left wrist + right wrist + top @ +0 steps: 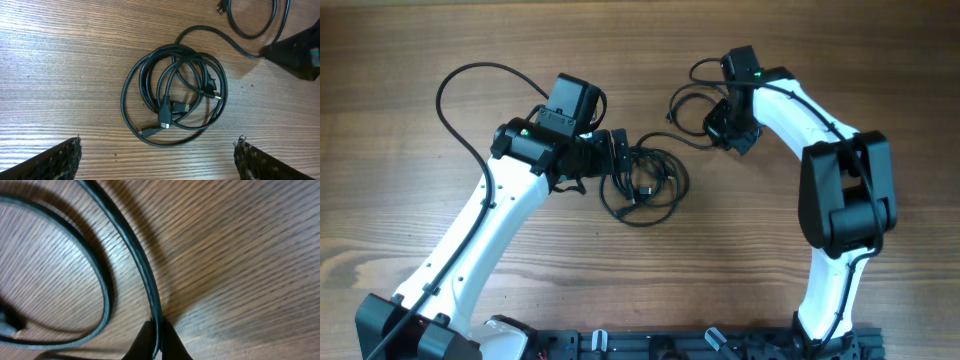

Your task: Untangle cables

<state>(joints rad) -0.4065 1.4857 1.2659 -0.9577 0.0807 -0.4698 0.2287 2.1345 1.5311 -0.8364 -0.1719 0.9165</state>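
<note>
R gripper (157, 342) clamped on cable strand (139, 255) betw. its tips. L gripper (157, 145) wide open, coiled cables (164, 115) just ahead, not touching.

I count two arms of mine, one left arm (470, 240) and one right arm (840, 190). Each ends in one gripper, the left gripper (617, 151) and the right gripper (156, 330), with two fingers apiece. There is one wooden table (400, 60). In its middle lies one coiled bundle of black cables (164, 118), its loops too overlapped for me to count them singly. Four plug ends (182, 106) show inside the bundle, and a fifth plug (221, 7) shows just behind it. One separate cord (136, 255) leads off to the right.
</note>
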